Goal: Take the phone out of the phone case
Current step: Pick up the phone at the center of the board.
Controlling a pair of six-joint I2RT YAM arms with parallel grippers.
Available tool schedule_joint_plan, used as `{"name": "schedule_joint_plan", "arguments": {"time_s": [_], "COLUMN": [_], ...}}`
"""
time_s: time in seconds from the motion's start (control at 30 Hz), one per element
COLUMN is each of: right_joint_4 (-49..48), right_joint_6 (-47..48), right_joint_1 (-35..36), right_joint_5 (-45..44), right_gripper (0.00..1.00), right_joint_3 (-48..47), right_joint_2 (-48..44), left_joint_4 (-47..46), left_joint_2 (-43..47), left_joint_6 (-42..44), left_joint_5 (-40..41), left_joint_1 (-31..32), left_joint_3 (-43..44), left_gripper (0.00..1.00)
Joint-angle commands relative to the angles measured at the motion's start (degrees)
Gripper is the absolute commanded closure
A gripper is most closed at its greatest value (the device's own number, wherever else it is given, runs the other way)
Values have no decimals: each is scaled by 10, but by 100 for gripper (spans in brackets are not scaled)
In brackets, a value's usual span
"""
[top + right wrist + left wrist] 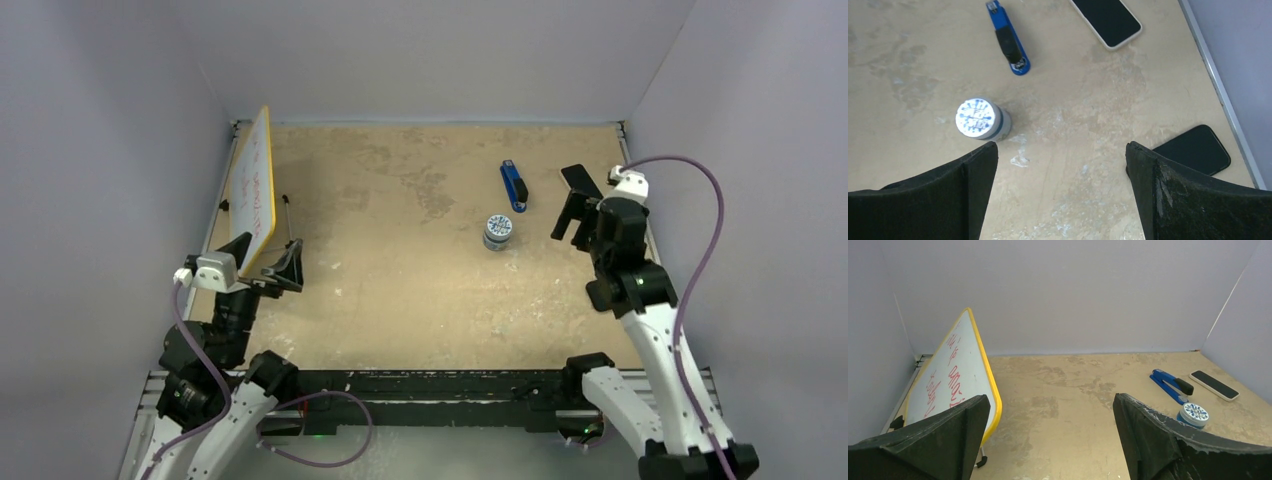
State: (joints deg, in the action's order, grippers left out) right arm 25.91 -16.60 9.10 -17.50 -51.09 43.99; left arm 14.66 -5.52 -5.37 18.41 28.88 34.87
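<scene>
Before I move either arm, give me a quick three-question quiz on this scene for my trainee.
1. True or false: the right gripper holds the cased phone.
2. What colour is the stapler?
3. What stands at the left edge of the table? A stapler; B whiteboard; C cased phone.

Key
1. False. Its jaws stand open and empty, and the cased phone lies flat on the table.
2. Blue.
3. B.
</scene>
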Motion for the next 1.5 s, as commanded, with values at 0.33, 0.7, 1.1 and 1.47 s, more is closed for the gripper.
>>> {"name": "schedule_joint_plan", "arguments": {"time_s": [0.33, 0.7, 1.1, 1.47], "right_joint_4": [-119, -135, -147, -69], "right_joint_6": [122, 220, 268, 331], "right_joint_1": [-64, -207, -278, -281], "right_joint_5": [39, 260, 375, 376], "right_gripper": [1, 1, 1, 1], "right_joint_3": [-101, -218, -326, -471], "right_joint_2": [301, 517, 679, 807], "left_joint_4": [-16, -12, -18, -22], "left_joint_2": [28, 53, 47, 26], "left_joint_6": [2, 5, 12, 23], "left_joint_5": [10, 36, 45, 43], "left_joint_1": [33, 66, 67, 65], "left_joint_3": [-2, -5, -11, -17], "left_gripper": [0, 0, 0, 0]}}
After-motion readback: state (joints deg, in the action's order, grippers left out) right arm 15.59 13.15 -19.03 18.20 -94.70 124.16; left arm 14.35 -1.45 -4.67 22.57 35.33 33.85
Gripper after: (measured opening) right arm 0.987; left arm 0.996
